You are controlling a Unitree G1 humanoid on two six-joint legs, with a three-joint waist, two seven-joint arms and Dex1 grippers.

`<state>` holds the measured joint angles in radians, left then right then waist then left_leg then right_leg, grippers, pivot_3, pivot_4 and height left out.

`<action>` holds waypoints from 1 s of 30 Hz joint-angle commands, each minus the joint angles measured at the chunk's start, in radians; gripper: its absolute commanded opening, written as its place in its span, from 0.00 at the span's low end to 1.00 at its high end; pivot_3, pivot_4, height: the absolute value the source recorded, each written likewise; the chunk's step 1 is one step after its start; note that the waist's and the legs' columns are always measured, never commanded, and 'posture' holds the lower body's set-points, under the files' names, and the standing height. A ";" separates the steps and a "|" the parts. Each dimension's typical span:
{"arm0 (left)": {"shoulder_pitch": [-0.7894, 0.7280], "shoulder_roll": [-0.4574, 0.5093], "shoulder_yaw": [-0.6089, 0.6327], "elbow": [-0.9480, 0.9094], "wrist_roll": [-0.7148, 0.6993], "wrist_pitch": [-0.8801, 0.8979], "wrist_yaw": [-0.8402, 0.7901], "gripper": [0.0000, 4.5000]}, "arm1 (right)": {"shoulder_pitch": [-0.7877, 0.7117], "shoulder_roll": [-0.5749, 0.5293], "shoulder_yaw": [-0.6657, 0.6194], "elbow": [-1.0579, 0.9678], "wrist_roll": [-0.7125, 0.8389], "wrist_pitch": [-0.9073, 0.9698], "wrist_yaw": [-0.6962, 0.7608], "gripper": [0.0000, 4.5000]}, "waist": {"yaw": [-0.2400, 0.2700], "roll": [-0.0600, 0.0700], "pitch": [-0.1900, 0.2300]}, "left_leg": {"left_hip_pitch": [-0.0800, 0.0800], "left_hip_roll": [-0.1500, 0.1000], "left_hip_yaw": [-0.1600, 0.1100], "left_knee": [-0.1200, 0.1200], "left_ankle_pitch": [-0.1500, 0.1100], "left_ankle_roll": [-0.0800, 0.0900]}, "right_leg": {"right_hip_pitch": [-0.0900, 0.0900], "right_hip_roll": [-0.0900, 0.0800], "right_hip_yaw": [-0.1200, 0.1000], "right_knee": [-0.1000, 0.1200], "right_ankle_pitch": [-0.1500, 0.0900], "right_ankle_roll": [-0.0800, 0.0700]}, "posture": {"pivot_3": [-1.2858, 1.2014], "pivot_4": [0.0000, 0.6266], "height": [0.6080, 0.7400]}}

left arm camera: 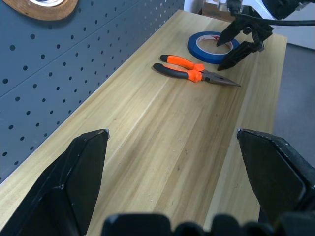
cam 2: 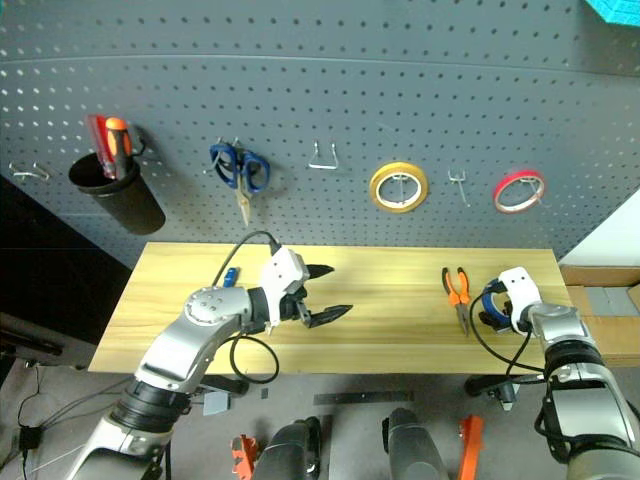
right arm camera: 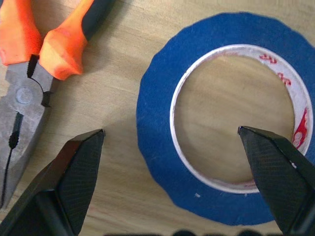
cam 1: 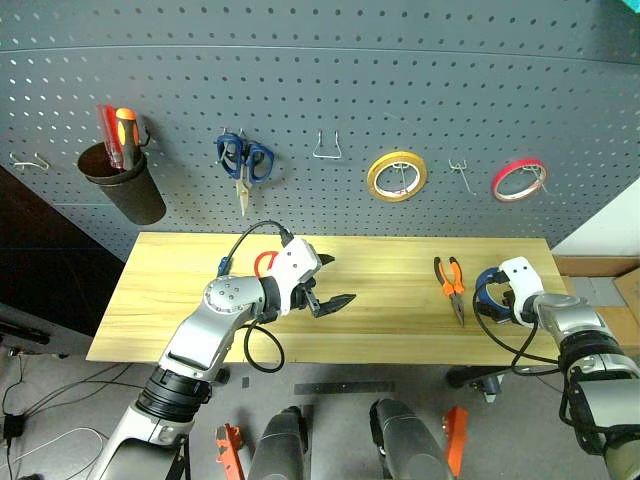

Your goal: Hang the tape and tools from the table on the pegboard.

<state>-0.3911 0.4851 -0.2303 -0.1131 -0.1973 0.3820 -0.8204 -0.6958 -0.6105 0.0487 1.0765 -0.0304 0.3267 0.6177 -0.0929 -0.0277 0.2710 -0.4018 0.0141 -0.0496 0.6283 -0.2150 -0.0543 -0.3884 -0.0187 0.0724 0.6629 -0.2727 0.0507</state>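
On pegboard (cam 1: 300, 90), cup (cam 1: 125, 185) with screwdrivers (cam 1: 118, 135).

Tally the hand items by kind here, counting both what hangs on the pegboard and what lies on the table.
Tape rolls: 3, yellow, red, blue
Scissors: 2, blue-handled, red-handled
Pliers: 1
Screwdrivers: 3, two in the black cup, one blue-handled
Total: 9
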 commanded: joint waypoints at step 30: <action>-0.063 -0.048 0.079 -0.056 -0.078 -0.105 -0.057 1.00 | 0.727 0.028 -0.156 -1.714 -0.154 0.318 -0.260 0.09 | -0.015 0.001 -0.004 | -0.015 0.001 -0.003 0.002 0.001 -0.002 | -0.017 0.001 -0.002 0.006 -0.002 0.007 | 0.43 0.40 1.00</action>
<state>-0.4445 0.4365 -0.1690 -0.1438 -0.2614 0.2965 -0.8763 0.0198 -0.5980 -0.1336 -0.4990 -0.1419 0.6316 0.4050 -0.1078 -0.0270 0.2669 -0.4163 0.0151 -0.0525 0.6301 -0.2137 -0.0566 -0.4055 -0.0179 0.0707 0.6696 -0.2749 0.0582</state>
